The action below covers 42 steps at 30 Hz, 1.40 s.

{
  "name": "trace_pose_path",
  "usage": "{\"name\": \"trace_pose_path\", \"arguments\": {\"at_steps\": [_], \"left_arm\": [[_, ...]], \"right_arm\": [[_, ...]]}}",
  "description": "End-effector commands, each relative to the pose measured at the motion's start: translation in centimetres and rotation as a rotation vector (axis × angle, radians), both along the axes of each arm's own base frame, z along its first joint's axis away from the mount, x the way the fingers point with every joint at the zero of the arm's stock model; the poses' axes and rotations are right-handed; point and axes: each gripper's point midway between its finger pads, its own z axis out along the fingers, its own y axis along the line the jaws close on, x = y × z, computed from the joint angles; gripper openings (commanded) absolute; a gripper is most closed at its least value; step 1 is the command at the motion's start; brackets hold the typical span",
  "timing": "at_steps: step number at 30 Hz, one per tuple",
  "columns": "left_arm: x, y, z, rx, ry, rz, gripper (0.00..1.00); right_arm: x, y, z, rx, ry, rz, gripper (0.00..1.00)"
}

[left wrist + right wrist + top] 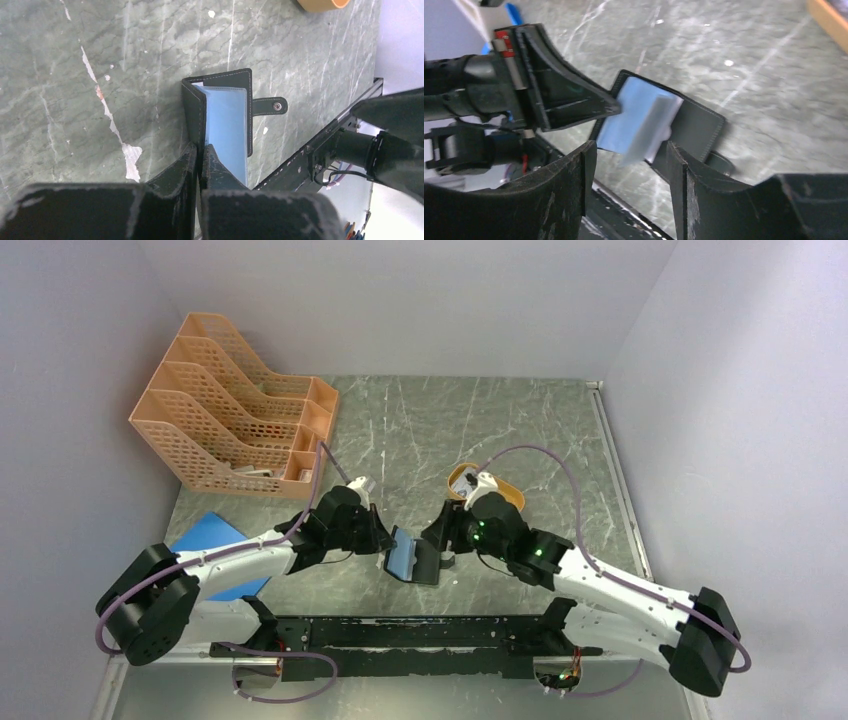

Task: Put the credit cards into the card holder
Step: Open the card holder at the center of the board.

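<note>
The black card holder (425, 565) stands open between the two arms, its clear pockets looking pale blue. In the left wrist view my left gripper (201, 149) is shut on the left cover of the card holder (193, 107), and the snap tab (272, 106) sticks out to the right. In the right wrist view a pale grey-white pocket leaf (651, 130), blurred, stands up in the card holder (696, 127). My right gripper (631, 152) stands open just below that leaf, with neither finger touching it.
An orange oval tray (505, 492) sits behind the right arm with something pale in it. An orange file rack (230, 420) stands at the back left. A flat blue sheet (215, 540) lies under the left arm. The black base rail (400, 635) runs along the near edge.
</note>
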Motion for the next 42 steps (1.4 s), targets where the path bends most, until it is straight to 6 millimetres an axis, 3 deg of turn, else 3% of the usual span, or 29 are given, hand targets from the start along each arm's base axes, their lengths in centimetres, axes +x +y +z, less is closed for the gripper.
{"name": "trace_pose_path", "arguments": {"at_steps": [1, 5, 15, 22, 25, 28, 30, 35, 37, 39, 42], "left_arm": [[0.8, -0.1, 1.3, -0.016, -0.003, 0.07, 0.05], [0.9, -0.4, 1.7, -0.046, 0.01, 0.088, 0.05], [0.4, -1.0, 2.3, -0.079, 0.003, 0.055, 0.05], [0.3, -0.7, 2.5, -0.07, -0.009, 0.062, 0.05], [0.4, -0.4, 2.5, -0.055, -0.011, 0.07, 0.05], [0.5, -0.4, 2.5, -0.053, -0.01, 0.076, 0.05], [0.5, -0.3, 2.4, -0.045, -0.005, 0.081, 0.05], [0.7, -0.2, 2.0, -0.03, 0.008, 0.095, 0.05], [0.6, -0.2, 1.9, -0.029, 0.01, 0.099, 0.05], [0.6, -0.2, 1.9, -0.033, 0.013, 0.103, 0.05], [0.6, -0.2, 1.9, -0.041, 0.014, 0.104, 0.05]], "right_arm": [[-1.0, 3.5, 0.5, 0.077, 0.068, 0.118, 0.57], [-0.5, 4.9, -1.2, 0.08, 0.135, 0.1, 0.58], [-0.1, 5.8, -5.6, -0.015, 0.22, 0.089, 0.58], [0.1, 1.5, -9.7, -0.198, 0.248, -0.047, 0.38], [-0.2, -0.5, -10.7, -0.266, 0.244, -0.081, 0.36], [-0.2, -1.2, -9.9, -0.275, 0.224, -0.091, 0.37], [0.1, -1.0, -7.9, -0.228, 0.177, -0.084, 0.39], [-0.7, 2.6, -0.6, 0.018, 0.045, 0.08, 0.39], [-1.4, 4.1, 1.0, 0.092, 0.036, 0.154, 0.37], [-1.9, 5.3, 1.0, 0.119, 0.069, 0.201, 0.34], [-1.9, 6.4, -0.9, 0.115, 0.133, 0.205, 0.3]]}}
